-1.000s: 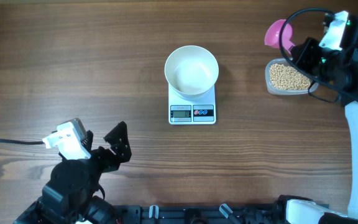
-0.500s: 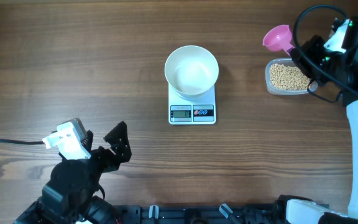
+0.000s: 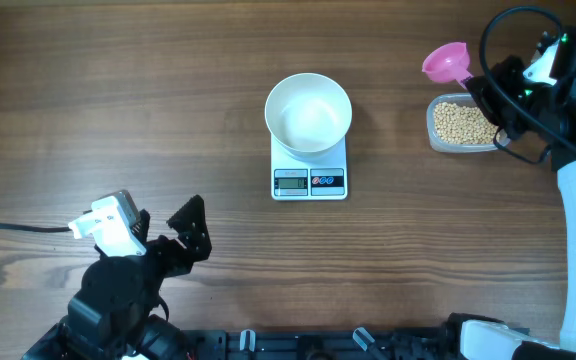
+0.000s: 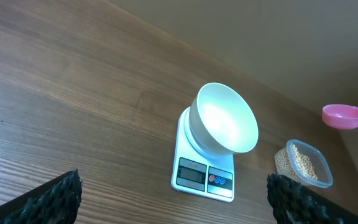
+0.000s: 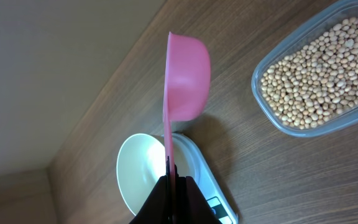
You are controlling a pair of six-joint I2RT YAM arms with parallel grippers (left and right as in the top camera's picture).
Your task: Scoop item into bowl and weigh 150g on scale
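Pink scoop is clenched by its handle in the right fingers and held in the air over the desk near the far right corner, just beyond the clear tub of beans. No beans show in the scoop. The white bowl sits on the scale, midway between the left and right edges, and looks empty. The left fingers stand spread, holding nothing, by the near left corner.

Step in hand, as judged: loading the scoop. It should come down mouth-first into the beans, run along the tub's length, and level off before lifting. Nothing steadies the tub, so a hard push may slide it.

Against a second ago, the scoop has only tilted a little. Bowl, scale, tub and left arm are unmoved.
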